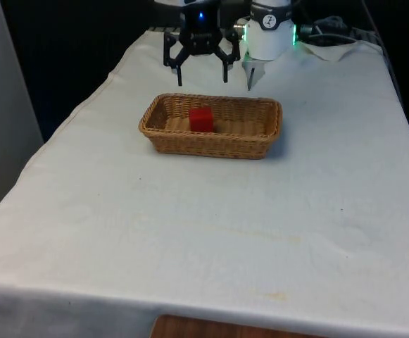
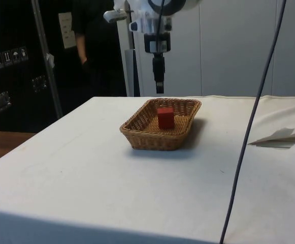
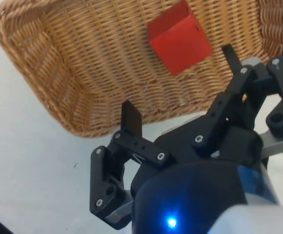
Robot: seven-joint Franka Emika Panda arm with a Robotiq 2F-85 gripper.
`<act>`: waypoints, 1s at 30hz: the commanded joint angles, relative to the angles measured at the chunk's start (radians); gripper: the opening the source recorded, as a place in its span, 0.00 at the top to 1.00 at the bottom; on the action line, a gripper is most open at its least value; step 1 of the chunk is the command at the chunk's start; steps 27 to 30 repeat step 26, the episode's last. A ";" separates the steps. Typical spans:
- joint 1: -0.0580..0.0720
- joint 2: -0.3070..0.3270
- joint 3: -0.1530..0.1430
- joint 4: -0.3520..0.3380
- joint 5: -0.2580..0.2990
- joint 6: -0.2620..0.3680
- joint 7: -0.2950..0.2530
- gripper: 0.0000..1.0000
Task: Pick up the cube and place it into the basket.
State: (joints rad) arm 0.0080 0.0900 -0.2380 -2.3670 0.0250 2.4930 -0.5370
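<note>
Since the red cube (image 1: 201, 119) already sits inside the basket (image 1: 264, 144) on the tabletop (image 1: 204, 232), the placing looks done; the gripper (image 1: 202, 76) hangs above, spread wide and empty, needing only to retreat.

Front view looks across table; side view from table's flank; wrist view close above. All share basket (image 1: 210, 127) (image 2: 160, 124) (image 3: 87, 63).

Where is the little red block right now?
The red cube sits inside the wicker basket, toward the front view's left half of it. The open gripper hangs above the basket's far side, holding nothing.
</note>
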 commanded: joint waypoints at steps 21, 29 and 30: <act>-0.001 -0.144 -0.005 0.035 -0.012 -0.150 0.011 0.00; -0.001 -0.167 -0.005 0.045 -0.008 -0.177 0.008 0.00; -0.001 -0.167 -0.005 0.045 -0.008 -0.177 0.008 0.00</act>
